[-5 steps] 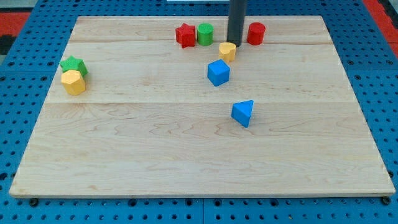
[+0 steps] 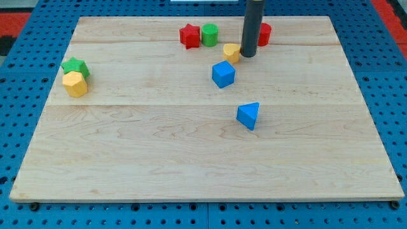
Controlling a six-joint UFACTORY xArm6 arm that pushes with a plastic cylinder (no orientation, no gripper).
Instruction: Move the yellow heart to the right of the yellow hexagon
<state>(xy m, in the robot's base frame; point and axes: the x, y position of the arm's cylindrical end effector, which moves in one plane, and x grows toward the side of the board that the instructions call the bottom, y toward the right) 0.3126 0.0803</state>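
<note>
The yellow heart point(image 2: 231, 52) near the desk's point(image 2: 191, 159) top edge looks light, rigid, slippery; my tip point(image 2: 247, 55) touches its right side; no hand.

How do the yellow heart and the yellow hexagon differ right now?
The yellow heart sits near the view's top centre; the yellow hexagon lies far at the view's left. My tip stands right beside the heart on its right; nothing of mine is near the hexagon. The hexagon touches a green star; the heart stands right by a blue cube. The hexagon looks larger. Both are yellow.
</note>
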